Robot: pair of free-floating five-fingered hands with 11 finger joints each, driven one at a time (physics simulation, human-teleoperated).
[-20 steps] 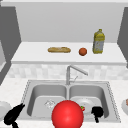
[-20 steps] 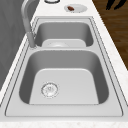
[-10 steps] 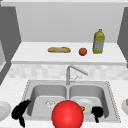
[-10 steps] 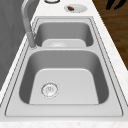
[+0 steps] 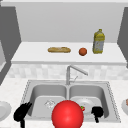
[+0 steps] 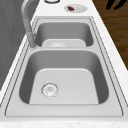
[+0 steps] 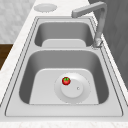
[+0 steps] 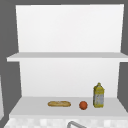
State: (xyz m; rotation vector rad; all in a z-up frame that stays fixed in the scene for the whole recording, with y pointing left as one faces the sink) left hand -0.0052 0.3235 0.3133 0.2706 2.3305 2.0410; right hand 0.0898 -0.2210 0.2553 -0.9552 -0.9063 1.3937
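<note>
— Black against the steel: where were your hands?

— My left hand hung at the lower left of the front view, over the front left corner of the stainless double sink, its fingers spread and pointing up to the right, holding nothing. My right hand was at the lower right, above the front edge of the right basin, fingers curled in on nothing.

— And what lay nearest?

— A small red tomato sat on a round grey plate on the floor of the right basin, just left of my right hand in the front view, not touching it. A large glossy red ball filled the bottom centre of that view, between my hands.

— Anything further off?

— The grey bent tap stood behind the divider. On the white shelf lay a tan bread loaf, a small orange-red round fruit and a yellow bottle. A white plate rested at the left edge.
</note>
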